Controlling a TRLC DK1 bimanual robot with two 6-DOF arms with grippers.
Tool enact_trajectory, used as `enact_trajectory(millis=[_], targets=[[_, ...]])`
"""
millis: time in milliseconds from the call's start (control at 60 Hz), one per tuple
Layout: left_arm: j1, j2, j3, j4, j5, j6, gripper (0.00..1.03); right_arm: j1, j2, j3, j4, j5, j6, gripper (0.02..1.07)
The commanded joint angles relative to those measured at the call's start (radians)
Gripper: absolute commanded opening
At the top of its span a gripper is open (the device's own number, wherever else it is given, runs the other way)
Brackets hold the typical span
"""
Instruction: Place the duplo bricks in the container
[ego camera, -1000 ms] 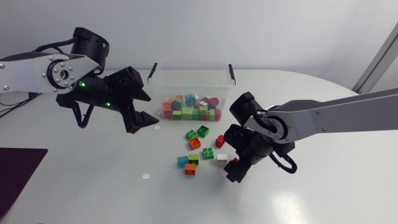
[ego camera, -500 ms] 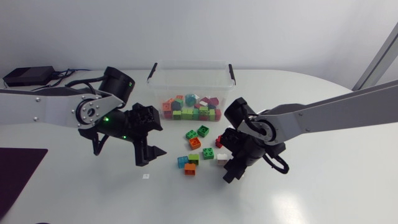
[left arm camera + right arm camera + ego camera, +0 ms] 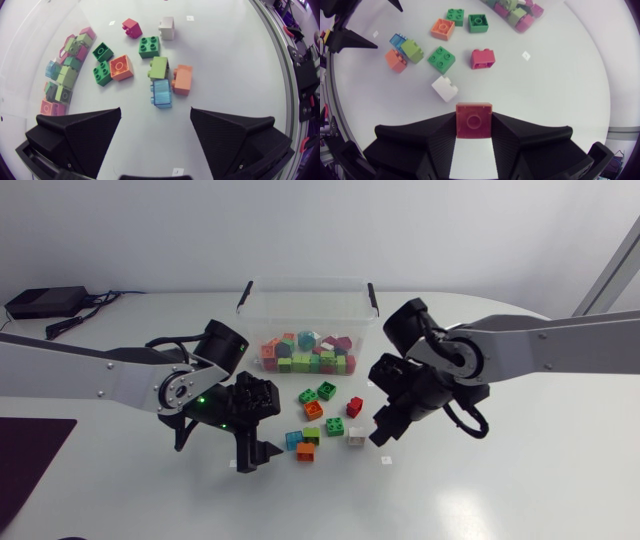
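A pale grey table (image 3: 520,480) with a matte top fills the scene; its far right edge curves round. Near its middle, slightly to the right, lies a small white square tag (image 3: 386,460), flat on the surface. At the far left corner sits a flat black box (image 3: 40,302), with a dark cable (image 3: 95,302) running from it to the right. At the near left lies a dark mat (image 3: 25,460), cut off by the left edge.

loose bricks (image 3: 313,409) before container (image 3: 305,300); more bricks (image 3: 310,355) inside
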Motion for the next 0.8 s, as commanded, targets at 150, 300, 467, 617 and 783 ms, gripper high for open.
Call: enact_trajectory(millis=[150, 300, 467, 617, 783], targets=[[-0.007, 0.079, 0.020, 0.018, -0.001, -0.061, 0.93, -0.004, -0.103, 0.094, -0.063, 0.002, 0.013, 0.32], [-0.017, 0.119, 0.049, 0.020, 0.010, -0.092, 0.91, -0.004, -0.126, 0.165, -0.075, -0.004, 0.034, 0.32], [-0.030, 0.146, 0.073, 0.020, 0.025, -0.110, 0.86, -0.004, -0.128, 0.206, -0.069, -0.015, 0.056, 0.32], [-0.039, 0.163, 0.098, 0.020, 0.025, -0.125, 0.80, 0.004, -0.117, 0.240, -0.068, -0.020, 0.057, 0.32], [-0.053, 0.197, 0.126, 0.020, 0.025, -0.135, 0.60, 0.012, -0.108, 0.283, -0.065, -0.021, 0.063, 0.32]])
